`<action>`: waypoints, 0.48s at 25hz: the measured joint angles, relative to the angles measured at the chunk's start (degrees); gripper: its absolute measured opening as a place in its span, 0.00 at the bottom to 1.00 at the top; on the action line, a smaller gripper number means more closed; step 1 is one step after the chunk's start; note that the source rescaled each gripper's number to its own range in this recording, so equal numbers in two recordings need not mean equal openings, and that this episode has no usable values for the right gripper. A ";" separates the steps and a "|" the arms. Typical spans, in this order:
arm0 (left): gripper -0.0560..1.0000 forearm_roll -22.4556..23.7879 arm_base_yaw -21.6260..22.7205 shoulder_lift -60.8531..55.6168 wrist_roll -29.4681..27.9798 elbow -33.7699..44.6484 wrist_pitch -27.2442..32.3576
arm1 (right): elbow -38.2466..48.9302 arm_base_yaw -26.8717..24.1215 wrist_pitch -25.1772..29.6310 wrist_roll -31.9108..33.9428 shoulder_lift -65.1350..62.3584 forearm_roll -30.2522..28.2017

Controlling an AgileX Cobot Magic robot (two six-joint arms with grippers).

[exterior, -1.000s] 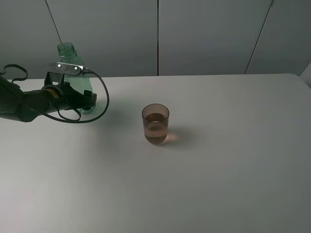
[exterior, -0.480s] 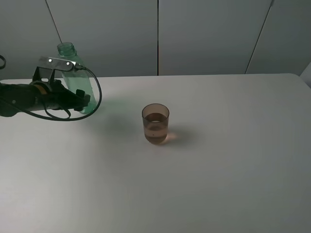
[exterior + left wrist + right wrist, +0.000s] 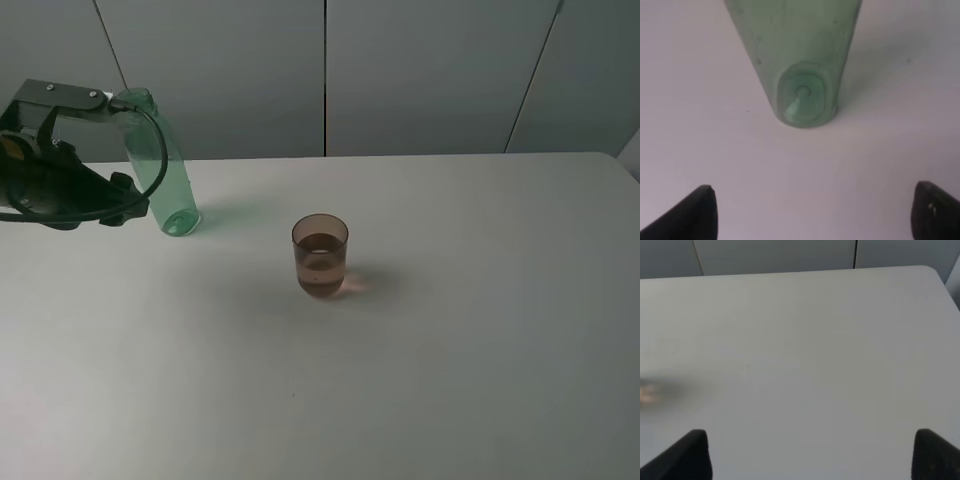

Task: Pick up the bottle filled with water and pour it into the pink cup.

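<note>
The green bottle [image 3: 160, 170] stands on the white table at the far left, uncapped and seemingly empty. My left gripper [image 3: 120, 200] hovers just left of it, open and holding nothing. In the left wrist view the bottle [image 3: 802, 75] stands free ahead of the wide-spread left gripper [image 3: 815, 207]. The pink cup [image 3: 320, 254] stands near the table's middle, holding liquid to about halfway. My right gripper [image 3: 812, 447] is open over bare table and does not show in the high view.
The white table [image 3: 450, 350] stretches right and forward of the cup. Grey wall panels [image 3: 420, 70] rise behind its far edge. A black cable [image 3: 150, 150] loops from the left arm past the bottle.
My left gripper has drawn back leftward and upward from around the bottle. The bottle stays standing where it was. The cup has not moved.
</note>
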 joint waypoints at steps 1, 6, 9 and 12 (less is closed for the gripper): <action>0.99 0.00 0.00 -2.44 -0.43 0.00 2.13 | 0.00 0.00 0.00 0.00 0.00 0.00; 0.97 0.44 0.00 -13.32 -1.03 -2.29 17.03 | 0.00 0.00 0.00 0.00 0.00 0.00; 0.97 0.68 0.00 -20.76 -1.03 -2.86 25.53 | 0.00 0.00 0.00 0.00 0.00 0.00; 0.97 0.68 0.00 -28.07 -1.15 -2.86 33.77 | 0.00 0.00 0.00 0.00 0.00 0.00</action>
